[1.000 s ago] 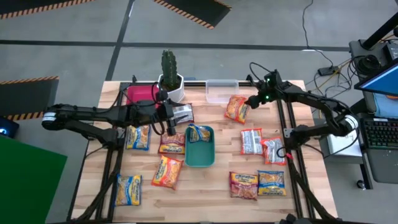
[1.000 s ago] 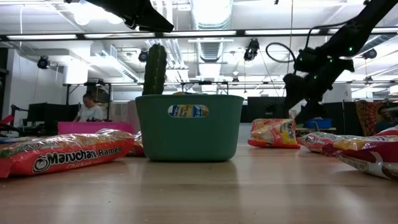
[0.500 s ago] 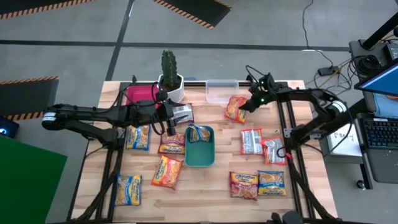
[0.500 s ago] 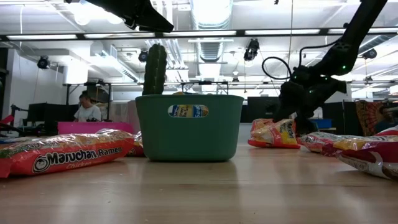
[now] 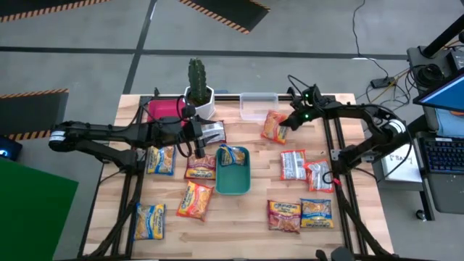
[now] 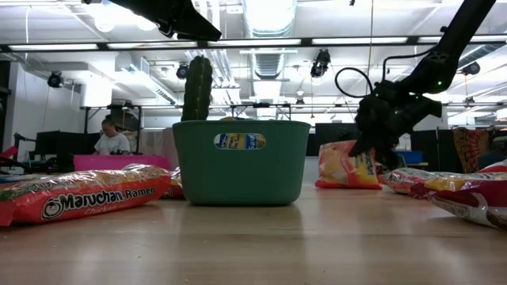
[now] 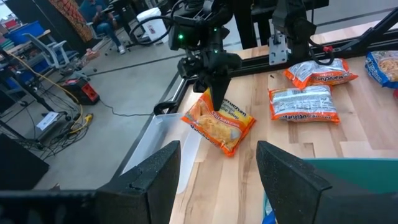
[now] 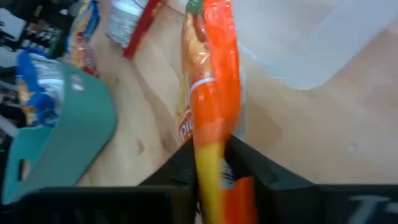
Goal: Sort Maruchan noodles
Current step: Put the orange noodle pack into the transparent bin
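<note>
Orange noodle packet (image 5: pixel 275 126) beside the clear tray (image 5: pixel 259 106), already propped up a moment ago, now stands tipped on edge, pinched in the right gripper (image 5: pixel 289 123), so a lift looks underway; the left gripper (image 5: pixel 201 138) waits part open by the green tray (image 5: pixel 233 181).

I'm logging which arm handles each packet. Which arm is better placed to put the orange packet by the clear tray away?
The right. The right gripper is already shut on the orange packet, tilting it up beside the clear tray. The left gripper hangs part open by the green tray.
</note>
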Robot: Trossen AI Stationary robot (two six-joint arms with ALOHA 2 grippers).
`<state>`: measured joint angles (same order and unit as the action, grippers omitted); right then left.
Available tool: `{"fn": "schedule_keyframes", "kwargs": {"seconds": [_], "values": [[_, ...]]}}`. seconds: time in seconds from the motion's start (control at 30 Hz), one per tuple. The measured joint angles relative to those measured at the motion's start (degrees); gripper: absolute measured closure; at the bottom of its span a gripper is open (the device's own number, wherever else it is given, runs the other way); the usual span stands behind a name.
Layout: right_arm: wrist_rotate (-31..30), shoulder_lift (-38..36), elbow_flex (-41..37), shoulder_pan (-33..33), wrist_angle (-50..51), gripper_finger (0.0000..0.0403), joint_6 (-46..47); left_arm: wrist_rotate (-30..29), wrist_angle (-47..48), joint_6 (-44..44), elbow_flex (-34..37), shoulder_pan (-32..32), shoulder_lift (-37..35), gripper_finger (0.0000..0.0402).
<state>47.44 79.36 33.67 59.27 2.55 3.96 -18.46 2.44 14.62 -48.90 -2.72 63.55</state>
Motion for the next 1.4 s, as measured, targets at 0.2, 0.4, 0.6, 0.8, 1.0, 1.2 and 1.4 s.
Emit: {"fn": "schedule_keyframes", "kwargs": {"seconds": [0.2,0.4,0.6,0.8,1.0,1.2,1.4], "values": [[1.83,-4.8,-0.04,-0.77,0.15,0.039,3.2,0.0,-0.02,-0.16,0.02,-0.02,0.0,0.0208],[2.63,-13.26,-0.04,-5.59,0.05,0.039,8.54,-0.08,-0.03,1.08,0.02,-0.01,0.0,0.0208],[-13.74,-21.52,-0.07,-15.51,-4.57,0.0391,15.96,-1.9,-0.15,3.82,0.02,-0.02,-0.29,0.0208],[-40.66,-24.93,0.02,-26.05,-12.26,0.0391,24.35,-2.12,-0.26,7.2,0.02,-0.24,-1.5,0.0208],[-66.97,-23.62,2.03,-34.38,-15.49,0.0392,25.64,-2.25,0.95,8.45,0.03,-0.7,-3.17,0.0208],[-74.49,-18.63,7.54,-36.15,-13.38,0.0392,25.66,-5.82,2.01,10.0,0.35,-1.16,-3.72,0.0208],[-80.02,-9.11,15.6,-35.89,-9.1,0.0392,25.82,-8.03,2.21,10.6,0.74,-1.2,-3.72,0.0208]]}}
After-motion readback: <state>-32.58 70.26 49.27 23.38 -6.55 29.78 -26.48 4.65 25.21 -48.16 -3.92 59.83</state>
